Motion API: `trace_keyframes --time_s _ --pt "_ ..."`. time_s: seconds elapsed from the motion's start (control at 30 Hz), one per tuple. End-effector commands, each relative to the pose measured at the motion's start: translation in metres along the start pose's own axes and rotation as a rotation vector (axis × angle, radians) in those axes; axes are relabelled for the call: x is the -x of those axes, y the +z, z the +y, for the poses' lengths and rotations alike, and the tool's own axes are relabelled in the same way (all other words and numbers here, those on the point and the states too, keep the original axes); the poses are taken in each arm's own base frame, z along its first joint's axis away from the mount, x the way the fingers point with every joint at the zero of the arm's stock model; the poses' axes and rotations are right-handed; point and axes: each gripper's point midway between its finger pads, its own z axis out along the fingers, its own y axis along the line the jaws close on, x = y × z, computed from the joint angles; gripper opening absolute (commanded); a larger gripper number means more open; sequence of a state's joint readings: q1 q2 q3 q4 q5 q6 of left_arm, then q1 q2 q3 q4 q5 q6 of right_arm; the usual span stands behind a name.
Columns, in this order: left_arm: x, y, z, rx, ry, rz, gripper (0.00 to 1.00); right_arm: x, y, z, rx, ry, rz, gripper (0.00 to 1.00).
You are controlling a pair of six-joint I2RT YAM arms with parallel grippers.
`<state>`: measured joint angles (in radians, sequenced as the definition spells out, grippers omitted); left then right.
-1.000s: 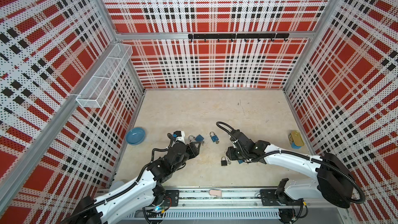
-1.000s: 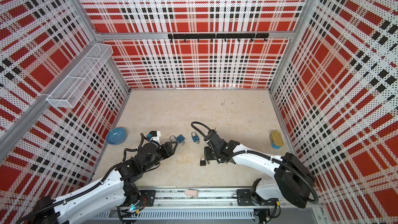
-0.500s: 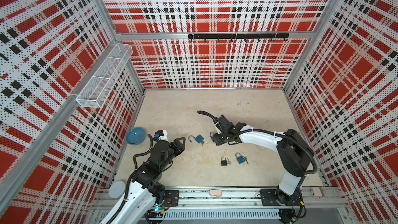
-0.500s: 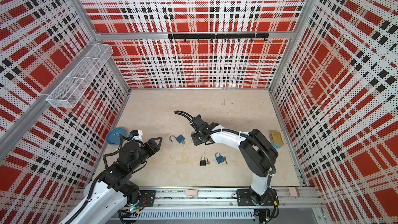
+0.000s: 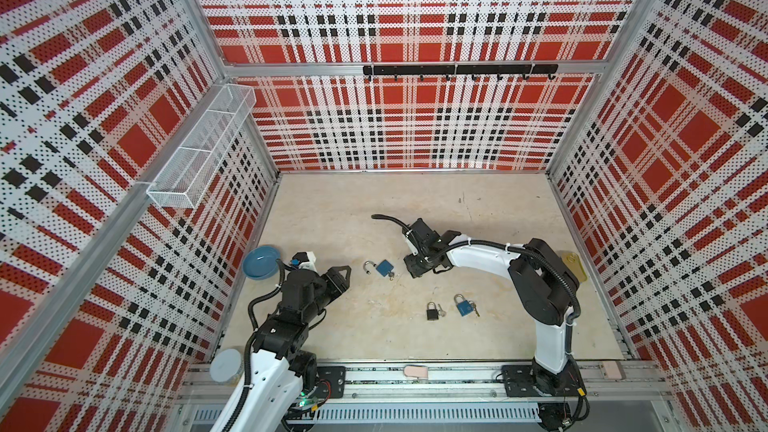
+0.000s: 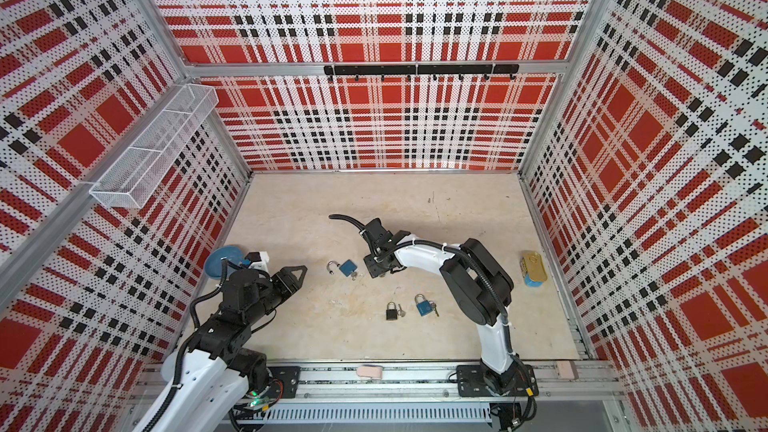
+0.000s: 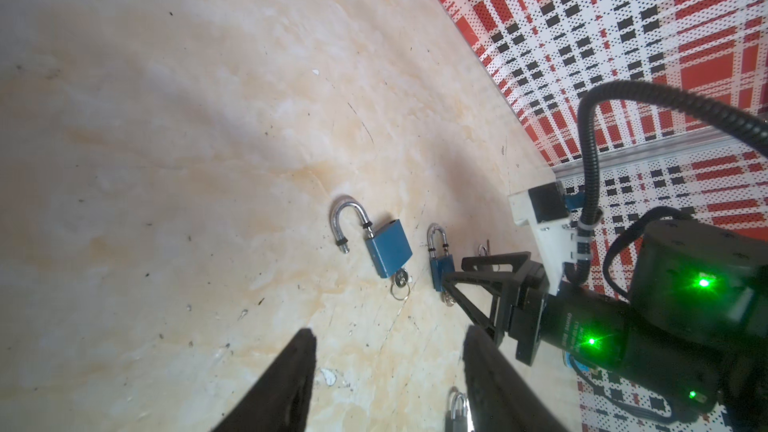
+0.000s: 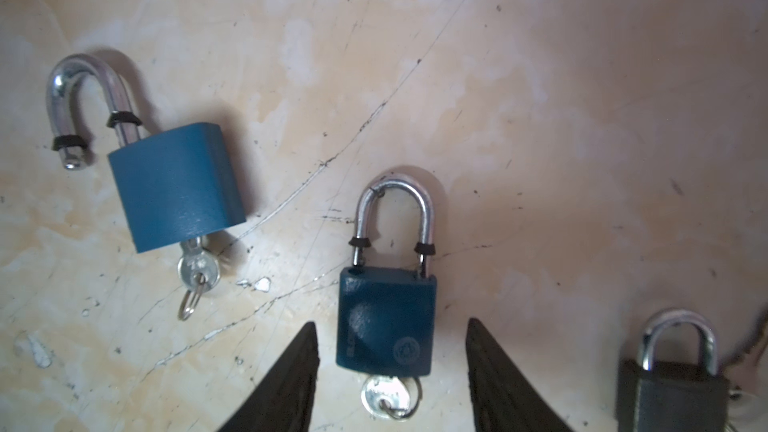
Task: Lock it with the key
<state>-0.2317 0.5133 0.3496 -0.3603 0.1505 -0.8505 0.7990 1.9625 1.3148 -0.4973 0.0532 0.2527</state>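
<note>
While the open blue padlock lies flat near the middle of the tabletop, shackle swung out and the key in its base, the right gripper sits just beside it, toward the right edge, with its fingers spread and pinching nothing. The left gripper, nearer the left edge, points toward the padlock, its fingers spread too. A closed blue padlock and a black padlock lie toward the front edge.
</note>
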Motion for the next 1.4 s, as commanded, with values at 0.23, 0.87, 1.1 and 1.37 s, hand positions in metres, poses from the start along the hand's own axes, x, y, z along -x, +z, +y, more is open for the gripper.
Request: trace_keyframes --time_s 0.23,0.87,1.1,1.37 --pt "-0.001 0.001 -0.001 -0.015 -0.004 0.011 0.6 0.001 0.014 0.0 -0.023 -0.026 0.024 0.54" --pt "-0.001 0.003 0.005 -0.006 -0.019 0.008 0.6 -0.009 0.025 -0.003 -0.133 -0.096 0.081 0.4" --pt "0.002 0.002 0.0 -0.016 -0.01 0.003 0.6 -0.002 0.011 -0.001 -0.12 -0.116 0.042 0.26" --pt "0.003 0.009 -0.017 -0.058 0.041 0.063 0.59 0.014 -0.028 0.004 -0.086 -0.143 -0.027 0.23"
